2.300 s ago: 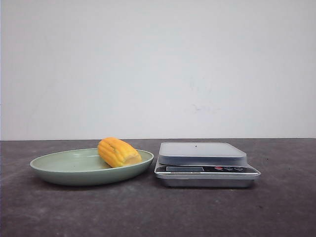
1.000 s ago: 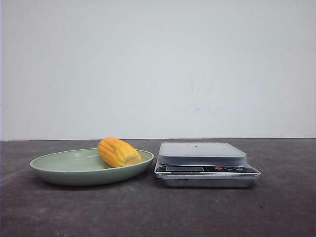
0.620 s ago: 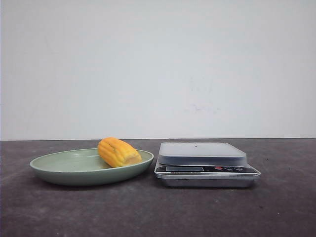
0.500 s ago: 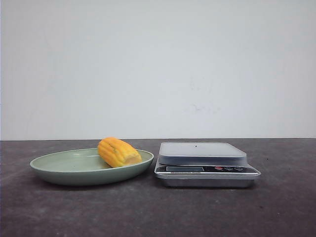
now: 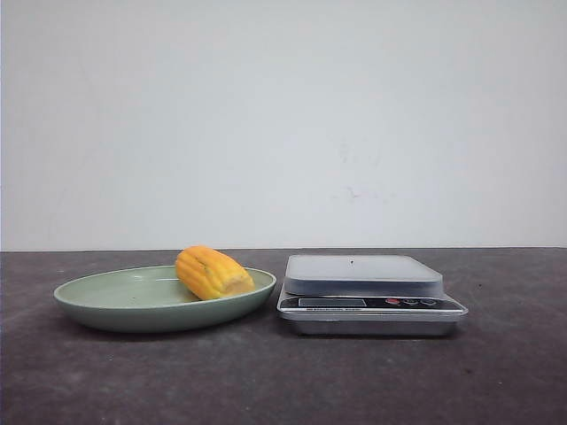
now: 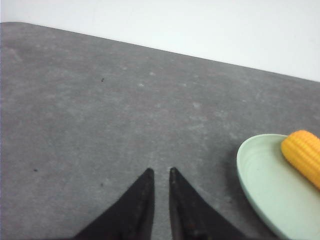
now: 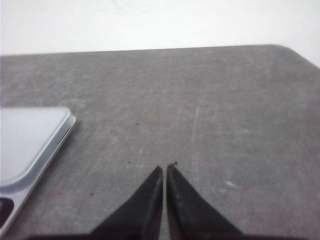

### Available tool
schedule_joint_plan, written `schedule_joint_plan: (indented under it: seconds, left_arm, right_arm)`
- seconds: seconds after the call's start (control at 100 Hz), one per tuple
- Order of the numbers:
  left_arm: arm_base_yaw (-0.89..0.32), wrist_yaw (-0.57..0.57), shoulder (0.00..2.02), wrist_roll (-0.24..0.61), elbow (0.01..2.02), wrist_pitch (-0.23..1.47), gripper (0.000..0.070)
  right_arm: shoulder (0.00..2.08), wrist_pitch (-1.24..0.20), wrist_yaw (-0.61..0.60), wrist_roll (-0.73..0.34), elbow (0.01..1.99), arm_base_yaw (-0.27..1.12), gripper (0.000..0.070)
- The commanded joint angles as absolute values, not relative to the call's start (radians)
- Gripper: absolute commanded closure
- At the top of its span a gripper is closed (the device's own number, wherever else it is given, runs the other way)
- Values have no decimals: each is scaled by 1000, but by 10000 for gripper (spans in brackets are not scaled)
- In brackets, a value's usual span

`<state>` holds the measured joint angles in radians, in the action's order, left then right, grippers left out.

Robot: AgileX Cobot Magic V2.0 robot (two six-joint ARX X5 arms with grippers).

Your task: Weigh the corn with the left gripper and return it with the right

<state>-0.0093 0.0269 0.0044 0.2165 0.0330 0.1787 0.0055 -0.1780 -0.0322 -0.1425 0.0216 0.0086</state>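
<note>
The corn, a short orange-yellow cob piece, lies on its side at the right of a pale green plate. A silver kitchen scale stands just right of the plate with nothing on its platform. Neither arm shows in the front view. In the left wrist view my left gripper hangs over bare table, its black fingers a narrow slit apart and holding nothing; the corn and the plate lie off to one side. My right gripper is shut and empty over bare table beside the scale.
The table is dark grey with a white wall behind it. The scale's display and buttons face the front. The table's far edge and a rounded corner show in the right wrist view.
</note>
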Motion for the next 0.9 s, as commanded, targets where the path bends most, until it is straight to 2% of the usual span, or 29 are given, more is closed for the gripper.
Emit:
schedule_joint_plan:
  seconds: [0.0,0.14,0.31,0.39,0.43,0.45,0.51,0.55,0.59,0.62,0.83,0.89]
  left_arm:
    - [-9,23,8,309,64,164,688]
    - [-9,14,89,391,225,164,687]
    - [-9,13,314,390,500,187,688]
    - [-9,-22,425,378,638,220,677]
    - [-9,-40,469,378,701,241,615]
    - [-9,-51,490,378,729,250,554]
    - [-9,-78,546,375,805,279,319]
    - [-9,-96,576,370,846,297,228]
    - [-9,-121,606,356,889,325,230]
    - [-9,-129,621,350,911,344,232]
    - [-57,-159,756,326,1062,413,228]
    - [-105,-158,802,326,1087,412,229]
  right_arm:
    - [13,-168,-28,-263,72,11,696]
    - [101,-188,-35,-317,234,11,696]
    - [311,-271,-34,-286,515,11,696]
    - [395,-292,-49,-269,630,11,693]
    - [429,-294,-69,-269,680,11,675]
    - [443,-294,-80,-269,701,11,649]
    - [481,-293,-108,-269,755,12,512]
    - [501,-294,-122,-268,783,13,414]
    - [517,-294,-147,-258,804,16,343]
    - [529,-293,-167,-250,817,19,319]
    - [612,-351,-198,-246,903,52,308]
    - [640,-387,-211,-245,934,58,273]
